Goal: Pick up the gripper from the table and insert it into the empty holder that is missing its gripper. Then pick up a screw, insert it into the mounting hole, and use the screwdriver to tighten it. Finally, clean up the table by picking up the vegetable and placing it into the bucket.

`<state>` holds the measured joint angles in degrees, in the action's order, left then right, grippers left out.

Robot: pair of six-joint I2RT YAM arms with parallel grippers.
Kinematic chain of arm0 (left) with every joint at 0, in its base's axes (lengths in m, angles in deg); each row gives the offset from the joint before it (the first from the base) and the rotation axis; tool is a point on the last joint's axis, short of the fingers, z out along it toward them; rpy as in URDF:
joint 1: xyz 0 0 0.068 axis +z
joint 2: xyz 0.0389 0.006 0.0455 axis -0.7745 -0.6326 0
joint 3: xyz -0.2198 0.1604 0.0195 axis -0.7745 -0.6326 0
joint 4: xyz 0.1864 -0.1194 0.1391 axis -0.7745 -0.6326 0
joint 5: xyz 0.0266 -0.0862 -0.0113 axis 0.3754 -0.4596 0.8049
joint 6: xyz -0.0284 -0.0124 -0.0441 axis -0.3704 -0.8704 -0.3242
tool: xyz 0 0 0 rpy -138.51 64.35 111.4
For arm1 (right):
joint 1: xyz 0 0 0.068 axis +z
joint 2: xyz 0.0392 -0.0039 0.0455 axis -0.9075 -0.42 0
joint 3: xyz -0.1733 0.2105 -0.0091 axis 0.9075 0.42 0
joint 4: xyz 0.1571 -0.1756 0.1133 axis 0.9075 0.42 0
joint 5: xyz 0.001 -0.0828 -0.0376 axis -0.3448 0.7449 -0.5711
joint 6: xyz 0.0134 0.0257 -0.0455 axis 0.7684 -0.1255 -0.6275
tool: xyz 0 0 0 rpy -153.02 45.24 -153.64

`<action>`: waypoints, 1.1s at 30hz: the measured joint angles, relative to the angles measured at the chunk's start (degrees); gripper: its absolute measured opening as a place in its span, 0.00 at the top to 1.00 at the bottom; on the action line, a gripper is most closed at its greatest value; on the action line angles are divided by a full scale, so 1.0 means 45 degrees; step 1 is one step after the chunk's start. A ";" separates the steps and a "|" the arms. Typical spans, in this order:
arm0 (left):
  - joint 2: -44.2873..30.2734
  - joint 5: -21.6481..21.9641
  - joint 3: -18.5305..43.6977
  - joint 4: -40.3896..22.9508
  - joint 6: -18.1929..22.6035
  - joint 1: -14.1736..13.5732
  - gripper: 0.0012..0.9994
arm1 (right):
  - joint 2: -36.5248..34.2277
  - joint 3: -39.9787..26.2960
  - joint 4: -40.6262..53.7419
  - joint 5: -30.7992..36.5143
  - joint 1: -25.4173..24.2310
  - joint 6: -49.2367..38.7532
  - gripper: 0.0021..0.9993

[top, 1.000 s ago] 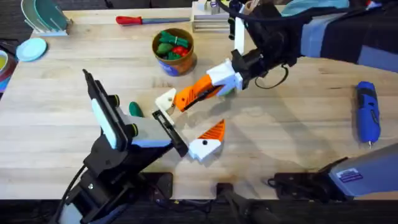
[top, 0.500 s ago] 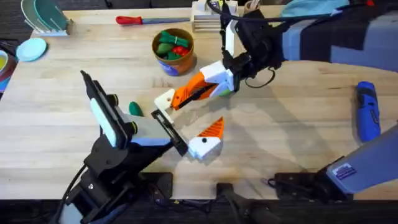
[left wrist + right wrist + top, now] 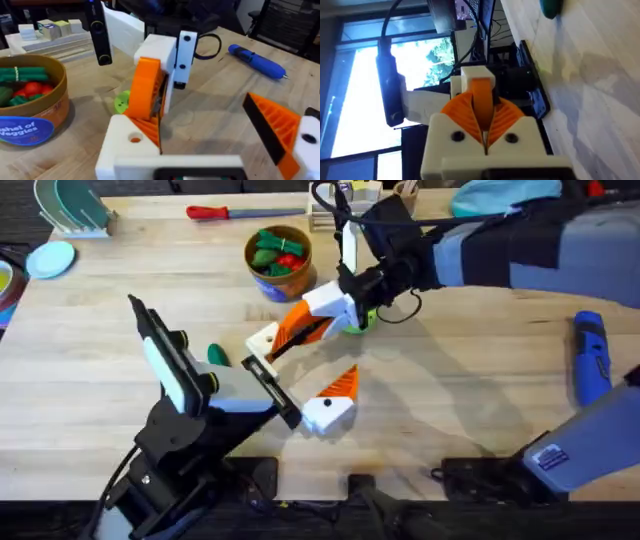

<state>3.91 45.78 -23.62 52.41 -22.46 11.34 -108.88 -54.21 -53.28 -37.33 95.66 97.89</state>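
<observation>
The overhead view is evenly bright, and the table (image 3: 120, 395) carries soft grey shadows under the right arm (image 3: 500, 250), which looks a little blurred. In the right wrist view the window (image 3: 365, 95) is very bright and washed out, while the monitor stand beside it stays dark. In the left wrist view the near white mount (image 3: 150, 155) is out of focus, and the screwdriver (image 3: 257, 61) behind is sharper.

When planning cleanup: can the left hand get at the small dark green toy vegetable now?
Probably not: the vegetable lies behind the left hand, beside its wrist.
</observation>
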 joint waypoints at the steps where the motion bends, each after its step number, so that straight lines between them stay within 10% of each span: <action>1: 0.0002 0.0034 0.0000 0.0000 -0.0020 0.0000 0.01 | 0.0000 0.0000 -0.0014 0.0039 0.0024 0.0102 0.99; 8: 0.0000 0.0105 0.0000 -0.0015 -0.0144 0.0010 0.01 | 0.0000 -0.0010 -0.0061 0.0178 0.0078 0.0311 0.99; 25: 0.0000 -0.0007 0.0000 0.0010 0.0118 -0.0005 0.01 | 0.0000 -0.0010 0.0151 0.0373 0.0395 -0.0302 0.41; 33: 0.0000 -0.0099 0.0000 0.0015 0.0147 -0.0005 0.01 | 0.0005 -0.0010 0.0189 0.0445 0.0325 -0.0500 0.37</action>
<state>3.91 45.33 -23.62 52.48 -21.79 11.32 -108.86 -54.26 -52.42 -35.32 97.13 95.64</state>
